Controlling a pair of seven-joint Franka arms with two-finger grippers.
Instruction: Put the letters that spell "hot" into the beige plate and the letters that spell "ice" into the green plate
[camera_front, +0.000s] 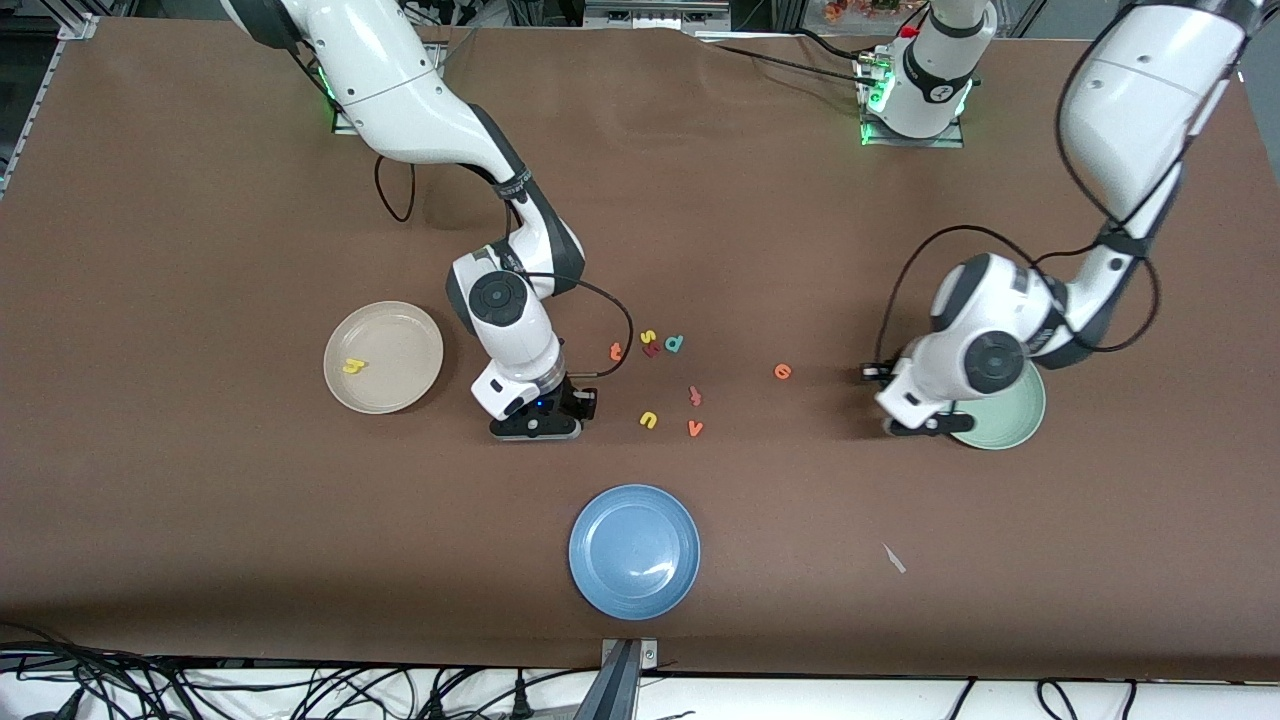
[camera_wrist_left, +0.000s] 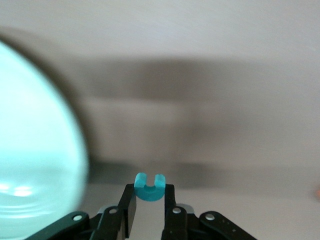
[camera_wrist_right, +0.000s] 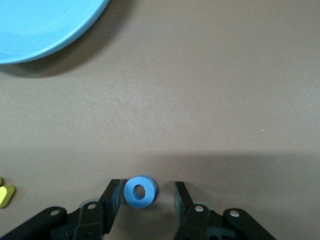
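Observation:
My left gripper (camera_front: 920, 428) is shut on the teal c (camera_wrist_left: 150, 186), low beside the green plate (camera_front: 1015, 418), which fills the edge of the left wrist view as a pale curve (camera_wrist_left: 30, 150). My right gripper (camera_wrist_right: 146, 186) stands open on the table around the blue o (camera_wrist_right: 140, 192); one finger touches the ring, the other is apart from it. The beige plate (camera_front: 400, 330) holds the yellow h (camera_front: 354, 366). The orange t (camera_front: 616, 351), the orange e (camera_front: 783, 371) and a reddish bar-like letter (camera_front: 695, 395) lie loose between the arms.
A blue plate (camera_front: 634, 551) sits near the front edge, also seen from the right wrist (camera_wrist_right: 40, 20). Yellow s (camera_front: 648, 336), teal d (camera_front: 674, 344), yellow u (camera_front: 648, 420) and orange v (camera_front: 695, 428) lie mid-table. A small white scrap (camera_front: 893, 558) lies toward the left arm's end.

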